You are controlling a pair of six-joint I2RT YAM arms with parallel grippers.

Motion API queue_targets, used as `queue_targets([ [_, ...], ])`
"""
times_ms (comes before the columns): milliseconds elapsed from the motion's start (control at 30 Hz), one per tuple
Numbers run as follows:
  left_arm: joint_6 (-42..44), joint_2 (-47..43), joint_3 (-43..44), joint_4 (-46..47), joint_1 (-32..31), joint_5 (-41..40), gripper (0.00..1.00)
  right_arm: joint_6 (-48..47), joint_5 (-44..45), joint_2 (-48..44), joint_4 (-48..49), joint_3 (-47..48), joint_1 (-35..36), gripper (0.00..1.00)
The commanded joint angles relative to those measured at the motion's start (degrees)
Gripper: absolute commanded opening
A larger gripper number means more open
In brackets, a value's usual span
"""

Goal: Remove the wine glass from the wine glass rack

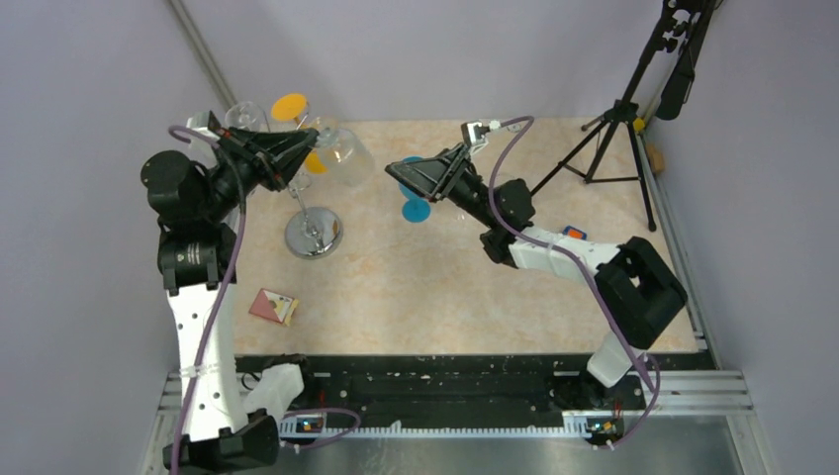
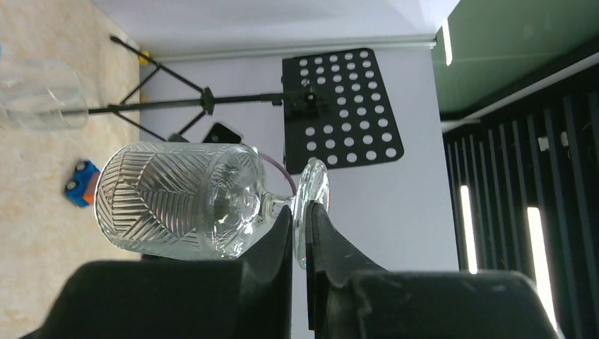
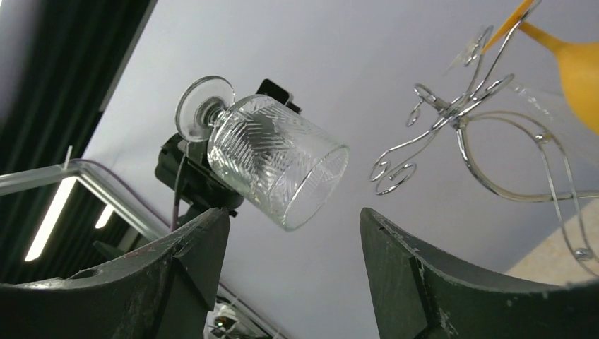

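Left gripper clamps the wine glass by its foot, bowl lying sideways, rim toward the wide-open, empty right gripper. The wine glass rack stands just beside the glass, its loops apart from it.

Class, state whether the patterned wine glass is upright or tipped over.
Tipped on its side: in the left wrist view the wine glass lies sideways, rim facing left, its foot pinched between the jaws of the left gripper.

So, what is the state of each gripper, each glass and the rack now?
left gripper: shut on the wine glass foot
right gripper: open, holding nothing
wine glass: held sideways, apart from the rack arms
wine glass rack: standing on its base
orange glass: hanging from the rack
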Motion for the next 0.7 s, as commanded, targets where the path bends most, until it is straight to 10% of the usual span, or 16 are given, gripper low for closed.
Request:
queue_targets([
  [0, -2.93, 0.33, -1.11, 11.16, -5.36, -4.49, 0.00, 8.02, 1.01, 3.09, 15.26, 3.26, 1.60, 0.70],
  [667, -7.52, 2.64, -5.94, 18.41, -11.00, -5.24, 0.00, 12.42, -0.50, 10.46, 26.28, 12.36, 1.63, 0.41],
])
